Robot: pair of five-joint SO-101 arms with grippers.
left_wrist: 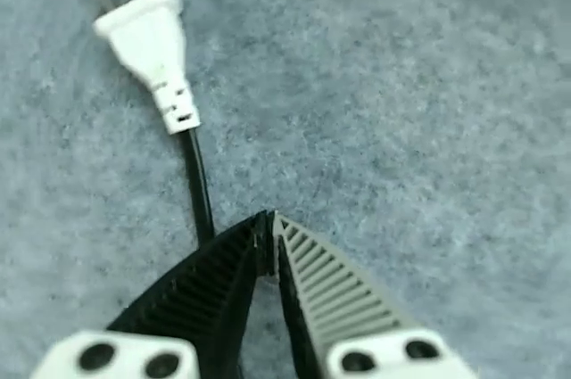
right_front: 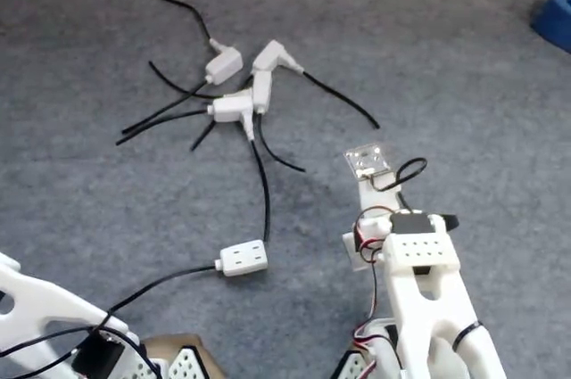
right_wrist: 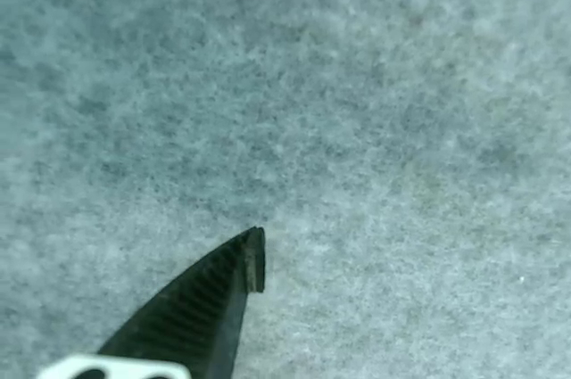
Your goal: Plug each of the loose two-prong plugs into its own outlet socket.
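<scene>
Four white outlet sockets with plugs (right_front: 239,85) in them and black cords lie bunched together at the far middle of the grey carpet. Nearer, a white outlet socket (right_front: 243,259) lies on its own, and its cord runs toward my left arm (right_front: 45,303) at the near left corner. In the left wrist view a white two-prong plug (left_wrist: 147,40) lies ahead of my left gripper (left_wrist: 270,223), which is shut with nothing in it; the cord (left_wrist: 198,183) passes beside its black finger. My right arm (right_front: 415,259) stands at the near right. One black finger (right_wrist: 252,259) hangs over bare carpet, nothing opposite it.
A blue object (right_front: 555,20) sits at the far right edge. Loose black cords (right_front: 343,102) fan out from the socket cluster to the left and right. Bare carpet lies between the socket and my right arm.
</scene>
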